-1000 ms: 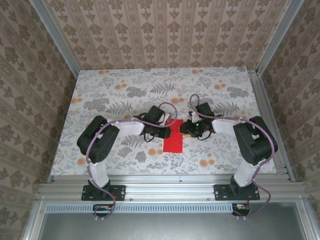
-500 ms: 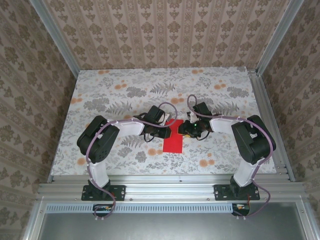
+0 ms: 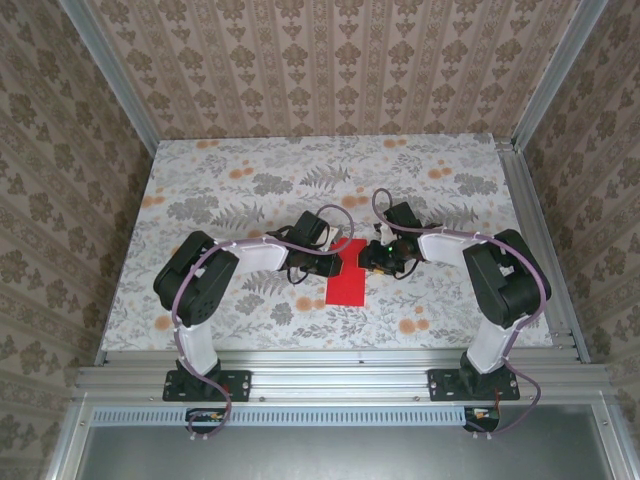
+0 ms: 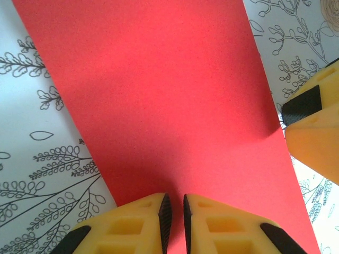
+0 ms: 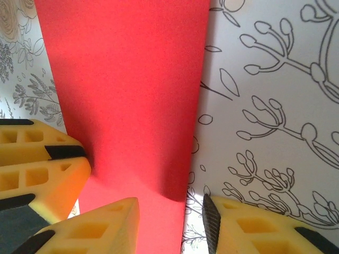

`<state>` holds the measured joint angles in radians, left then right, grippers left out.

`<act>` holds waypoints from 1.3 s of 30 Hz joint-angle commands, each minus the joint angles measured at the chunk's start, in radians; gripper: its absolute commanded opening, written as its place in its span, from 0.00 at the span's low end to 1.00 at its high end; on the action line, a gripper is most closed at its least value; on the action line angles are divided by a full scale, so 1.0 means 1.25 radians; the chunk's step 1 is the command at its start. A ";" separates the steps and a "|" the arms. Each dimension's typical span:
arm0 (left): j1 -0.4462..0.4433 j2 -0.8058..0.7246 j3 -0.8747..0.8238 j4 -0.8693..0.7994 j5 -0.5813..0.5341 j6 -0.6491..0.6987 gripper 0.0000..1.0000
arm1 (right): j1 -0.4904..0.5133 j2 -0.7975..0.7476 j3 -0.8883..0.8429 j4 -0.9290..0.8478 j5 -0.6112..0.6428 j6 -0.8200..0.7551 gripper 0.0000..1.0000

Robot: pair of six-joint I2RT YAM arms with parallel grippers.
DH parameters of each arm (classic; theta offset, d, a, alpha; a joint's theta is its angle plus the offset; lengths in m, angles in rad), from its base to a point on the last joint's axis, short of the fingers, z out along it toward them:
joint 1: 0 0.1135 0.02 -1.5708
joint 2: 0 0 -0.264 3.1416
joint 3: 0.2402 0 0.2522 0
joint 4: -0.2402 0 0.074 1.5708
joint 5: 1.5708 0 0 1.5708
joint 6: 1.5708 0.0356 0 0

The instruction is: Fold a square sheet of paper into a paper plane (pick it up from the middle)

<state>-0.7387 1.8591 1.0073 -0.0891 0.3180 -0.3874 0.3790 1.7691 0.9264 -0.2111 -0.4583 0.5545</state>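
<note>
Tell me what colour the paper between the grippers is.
Bright red; the square sheet of paper shows it best in the left wrist view.

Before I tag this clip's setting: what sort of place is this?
Probably a robot test cell: patterned wall panels on an aluminium frame, floral-covered table, left arm and right arm bolted at its edge.

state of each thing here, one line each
bright red sheet of paper: partly folded, lying on the floral-patterned table
left end effector: nearly shut, tips on the paper
right end effector: open, straddling an edge of the paper
</note>
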 commanded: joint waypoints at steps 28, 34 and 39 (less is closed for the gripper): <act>0.001 0.044 -0.050 -0.109 0.007 0.007 0.19 | 0.007 -0.017 -0.040 0.122 -0.136 0.104 0.38; 0.003 0.031 -0.047 -0.108 0.018 0.003 0.20 | 0.007 -0.001 -0.061 0.165 -0.150 0.116 0.32; 0.010 0.009 -0.042 -0.112 0.031 0.000 0.23 | 0.000 -0.005 -0.066 0.173 -0.156 0.112 0.24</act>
<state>-0.7315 1.8557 1.0016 -0.0788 0.3500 -0.3878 0.3878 1.7645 0.8551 -0.0242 -0.6197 0.6880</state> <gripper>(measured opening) 0.228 0.252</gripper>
